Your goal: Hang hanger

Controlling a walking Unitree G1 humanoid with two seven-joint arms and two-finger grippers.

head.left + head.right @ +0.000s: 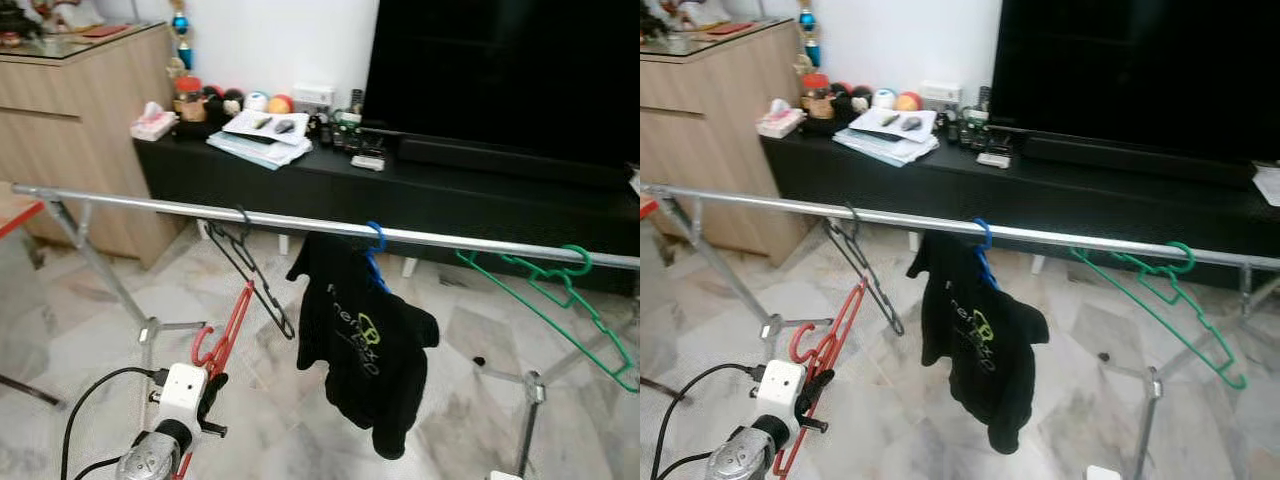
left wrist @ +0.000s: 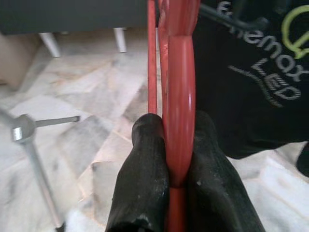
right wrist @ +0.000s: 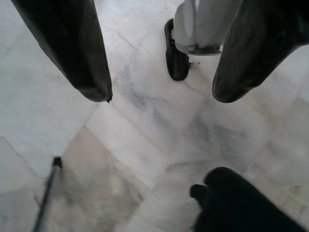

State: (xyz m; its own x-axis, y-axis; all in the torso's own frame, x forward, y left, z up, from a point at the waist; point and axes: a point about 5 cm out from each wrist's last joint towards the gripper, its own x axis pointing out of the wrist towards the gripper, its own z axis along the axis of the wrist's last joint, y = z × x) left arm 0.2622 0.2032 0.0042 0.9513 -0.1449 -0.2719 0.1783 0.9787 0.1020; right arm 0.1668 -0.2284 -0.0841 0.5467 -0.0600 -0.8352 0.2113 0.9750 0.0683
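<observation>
From the head camera you see a smooth steel rail (image 1: 300, 220) crossing the frame. It carries a thin black wire hanger (image 1: 250, 262), a blue hanger (image 1: 375, 250) bearing a soft black shirt (image 1: 365, 340), and a green plastic hanger (image 1: 560, 290) at 3 o'clock. At 7 o'clock your left hand (image 1: 212, 385) holds the glossy red hanger (image 1: 228, 335) below the rail.

Your left wrist camera shows both ribbed black fingers (image 2: 145, 179) clamped on the red hanger's rounded bar.

Your right wrist camera shows the right hand (image 3: 159, 94) spread open over veined marble floor (image 3: 145, 145).
</observation>
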